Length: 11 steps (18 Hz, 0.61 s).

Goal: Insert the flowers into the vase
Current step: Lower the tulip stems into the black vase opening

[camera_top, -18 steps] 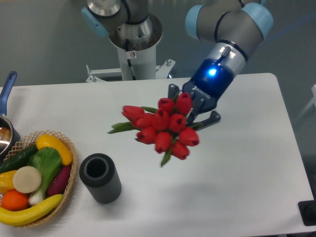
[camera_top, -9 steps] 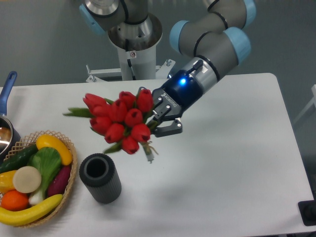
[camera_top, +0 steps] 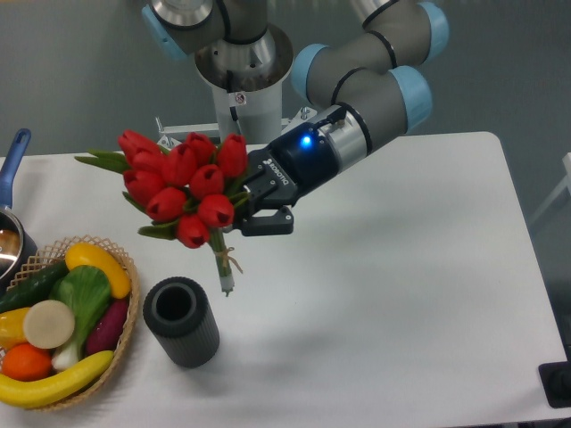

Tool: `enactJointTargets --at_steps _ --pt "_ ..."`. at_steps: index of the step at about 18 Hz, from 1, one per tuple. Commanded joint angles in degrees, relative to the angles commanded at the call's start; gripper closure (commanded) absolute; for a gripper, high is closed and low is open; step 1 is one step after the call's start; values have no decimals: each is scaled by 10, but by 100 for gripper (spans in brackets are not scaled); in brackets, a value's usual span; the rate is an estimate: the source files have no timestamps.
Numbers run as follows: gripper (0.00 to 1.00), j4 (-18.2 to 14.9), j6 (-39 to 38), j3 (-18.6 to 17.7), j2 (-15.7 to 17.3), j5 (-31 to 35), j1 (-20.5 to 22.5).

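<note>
Nearest the camera, the vase (camera_top: 182,321) stands upright on the white bench (camera_top: 401,294) with its round mouth uncovered, and just to its left a wicker basket (camera_top: 125,308) holds a banana, an orange, a cucumber and other produce. Above and slightly right of the vase, clear of the bench, hang the flowers (camera_top: 178,187), buds tilted up to the left and tied stems pointing down, their tip just beside the vase's rim. Behind them the end effector (camera_top: 245,209) is clamped on the stems, and a blue-handled pot (camera_top: 11,223) sits at the far left edge.
</note>
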Motion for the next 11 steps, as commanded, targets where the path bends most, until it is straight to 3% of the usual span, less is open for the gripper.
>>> enactJointTargets --at_steps 11 --pt "76 0 1 20 -27 -2 -42"
